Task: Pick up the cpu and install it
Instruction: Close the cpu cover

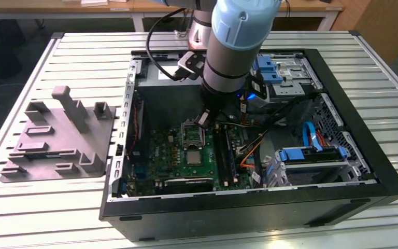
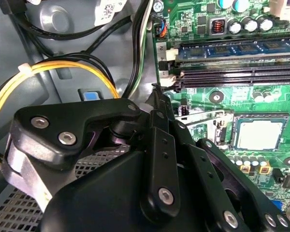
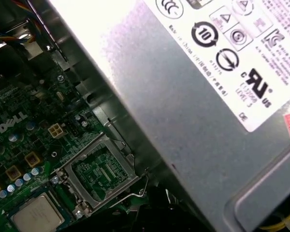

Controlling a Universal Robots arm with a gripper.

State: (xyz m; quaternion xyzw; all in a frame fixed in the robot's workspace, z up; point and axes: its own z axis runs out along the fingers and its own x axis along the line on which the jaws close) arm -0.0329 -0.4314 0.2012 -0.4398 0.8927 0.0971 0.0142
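Note:
The cpu, a small square chip with a pale silver top, lies flat in its socket on the green motherboard inside the open computer case. It is in both wrist views too, as cpu and cpu. The socket's metal load plate stands swung open beside the chip, with its wire lever loose. My gripper hangs just above that raised plate, a short way from the chip. In the second wrist view the gripper is shut with nothing in it.
A grey plastic fixture with upright pegs sits on the slatted table at the exterior view's left. Inside the case are the grey power supply, memory slots, yellow and black cables and blue drive brackets.

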